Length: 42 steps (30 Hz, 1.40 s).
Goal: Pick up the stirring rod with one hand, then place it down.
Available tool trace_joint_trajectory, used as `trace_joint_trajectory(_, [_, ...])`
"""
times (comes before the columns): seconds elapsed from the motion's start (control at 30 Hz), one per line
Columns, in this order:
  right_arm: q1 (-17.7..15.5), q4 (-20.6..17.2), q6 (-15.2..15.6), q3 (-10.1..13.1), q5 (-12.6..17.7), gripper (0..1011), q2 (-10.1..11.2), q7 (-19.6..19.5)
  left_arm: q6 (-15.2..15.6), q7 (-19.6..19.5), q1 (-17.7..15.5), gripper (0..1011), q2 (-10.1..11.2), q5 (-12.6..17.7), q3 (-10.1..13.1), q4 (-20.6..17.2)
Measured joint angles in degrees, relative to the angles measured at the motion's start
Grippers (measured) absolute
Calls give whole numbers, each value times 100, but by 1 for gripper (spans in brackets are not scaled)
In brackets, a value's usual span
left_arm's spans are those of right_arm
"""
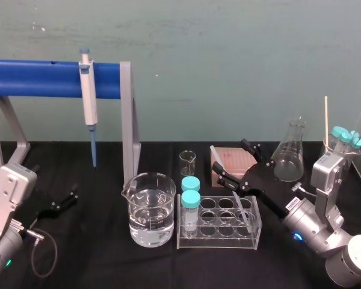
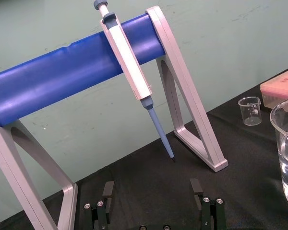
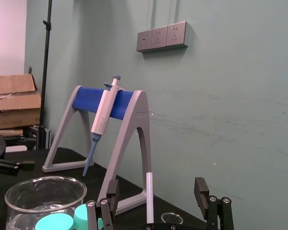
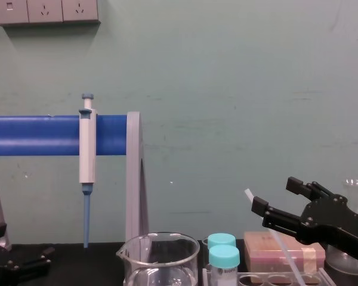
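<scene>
Two grippers concern us, and only the right gripper is placed to act. It hangs above the back part of the test tube rack with its fingers spread apart, clamped on nothing. Between those fingers runs the stirring rod, which leans steeply, its upper end tipped toward the robot's left and its lower part dropping toward the rack. In the right wrist view the rod stands about midway in the gap of the gripper, with clear space on either side. Its long axis thus crosses the line along which the fingers close, and we judge that a plain closing, with no sideways shift, would take it. The chest view agrees: the rod passes between the raised fingers of the gripper. We cannot make out where the lower end rests, since the clear rack walls and one finger confuse it. The left gripper lies parked on the bench well to the left, fingers apart, far from the rod.
</scene>
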Motion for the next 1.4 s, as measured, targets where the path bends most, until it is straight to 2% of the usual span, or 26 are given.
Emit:
trace_joint_trajectory(0.47, [1, 0, 1, 0, 0, 1000, 0, 0, 0, 0, 0, 1000, 0, 0, 0, 0])
trace_joint_trajectory(0.8, [-473, -1023, 116, 273, -457, 1000, 120, -892, 0, 0, 0, 1000, 0, 0, 0, 0])
trace_joint_trajectory(0.97, [-752, -1491, 363, 456, -622, 1000, 150, -1270, 0, 0, 0, 1000, 0, 0, 0, 0])
trace_joint_trajectory(1.03, [-891, -1677, 557, 566, -616, 1000, 154, -1404, 0, 0, 0, 1000, 0, 0, 0, 0])
trace_joint_trajectory(1.17, [-1175, -1964, 1048, 816, -489, 1000, 146, -1662, 0, 0, 0, 1000, 0, 0, 0, 0])
trace_joint_trajectory(1.4, [-1522, -2248, 1801, 1116, -287, 1000, 102, -2016, 0, 0, 0, 1000, 0, 0, 0, 0])
